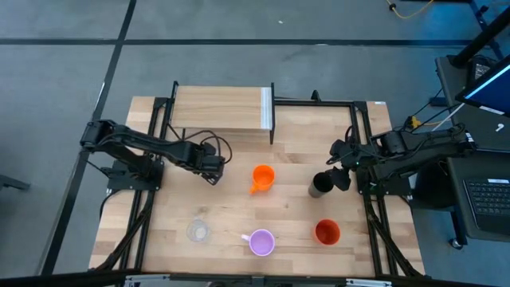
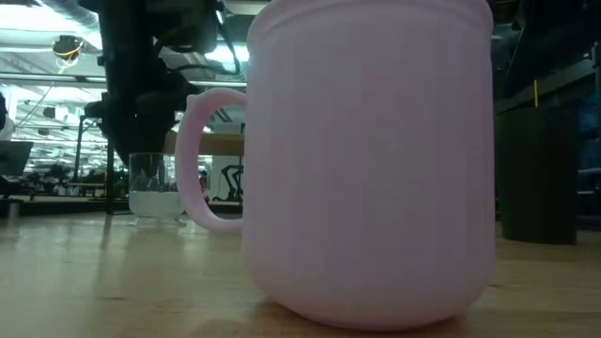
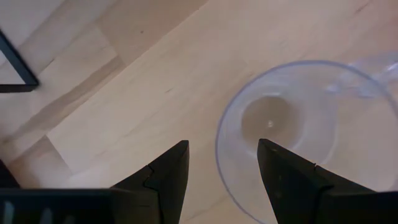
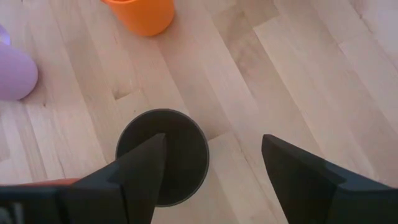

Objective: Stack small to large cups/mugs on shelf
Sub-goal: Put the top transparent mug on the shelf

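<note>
The light-wood shelf [image 1: 223, 112] stands at the table's far side. My left gripper [image 1: 213, 171] is open above a clear glass [image 3: 280, 130], one finger over its mouth and one outside its rim; the low view shows this glass [image 2: 155, 183] upright under the arm. My right gripper [image 1: 339, 179] is open above the black tumbler [image 1: 321, 184], one finger over its mouth [image 4: 163, 155] and the other outside. The orange mug [image 1: 262, 177], a second clear glass [image 1: 198, 232], the lilac mug [image 1: 261, 241] and the red-orange cup [image 1: 327, 232] stand upright on the table. My left gripper stands astride the clear glass's rim [image 3: 219, 146], coming from above. I cannot tell whether a finger touches it. My right gripper stands above the black tumbler's rim [image 4: 202, 146]. I cannot tell whether a finger touches it.
The shelf top [image 1: 215, 108] is bare wood. Black metal frame rails [image 1: 319, 102] run along the table's far and side edges. In the low view the lilac mug [image 2: 366, 160] fills most of the picture, close to the near edge.
</note>
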Robot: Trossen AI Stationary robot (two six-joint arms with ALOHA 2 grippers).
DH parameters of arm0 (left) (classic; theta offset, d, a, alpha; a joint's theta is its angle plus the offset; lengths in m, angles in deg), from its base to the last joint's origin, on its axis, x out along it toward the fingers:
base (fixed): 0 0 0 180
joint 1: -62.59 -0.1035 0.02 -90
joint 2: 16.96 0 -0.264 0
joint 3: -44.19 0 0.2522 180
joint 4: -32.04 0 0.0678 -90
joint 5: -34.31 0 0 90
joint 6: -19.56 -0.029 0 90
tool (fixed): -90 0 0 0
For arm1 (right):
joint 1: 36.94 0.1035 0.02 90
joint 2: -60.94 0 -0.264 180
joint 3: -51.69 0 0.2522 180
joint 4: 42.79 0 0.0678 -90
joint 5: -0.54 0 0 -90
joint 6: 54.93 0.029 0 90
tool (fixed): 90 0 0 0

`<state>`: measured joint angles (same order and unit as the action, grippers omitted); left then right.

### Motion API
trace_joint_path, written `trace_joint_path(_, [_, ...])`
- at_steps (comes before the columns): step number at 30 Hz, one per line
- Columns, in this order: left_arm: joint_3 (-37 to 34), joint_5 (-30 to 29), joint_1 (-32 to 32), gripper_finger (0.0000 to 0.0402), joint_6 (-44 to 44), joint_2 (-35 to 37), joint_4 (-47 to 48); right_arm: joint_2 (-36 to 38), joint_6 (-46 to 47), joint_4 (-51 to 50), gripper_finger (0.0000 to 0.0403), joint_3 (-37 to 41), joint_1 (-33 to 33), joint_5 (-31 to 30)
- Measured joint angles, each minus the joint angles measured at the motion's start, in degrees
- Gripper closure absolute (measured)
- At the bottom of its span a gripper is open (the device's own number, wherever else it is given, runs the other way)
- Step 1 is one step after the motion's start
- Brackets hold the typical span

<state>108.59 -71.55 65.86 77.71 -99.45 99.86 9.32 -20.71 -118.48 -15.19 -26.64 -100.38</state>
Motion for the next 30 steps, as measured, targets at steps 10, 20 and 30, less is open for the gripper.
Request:
trace_joint_path(10, [0.0,0.15,0.0,0.026,0.16,-1.42,-1.23,-0.02,-0.17,0.0,0.0137,0.0,0.0,-0.02])
trace_joint_path(20, [0.0,-0.03,0.29,0.0393,4.37,-1.32,-1.31,-0.02,-0.22,0.0,0.0137,0.0,0.0,-0.02])
trace_joint_path(30, [12.28,-1.78,1.03,0.04,0.27,0.25,7.4,0.0,-0.37,-0.09,0.0137,0.0,0.0,-0.02])
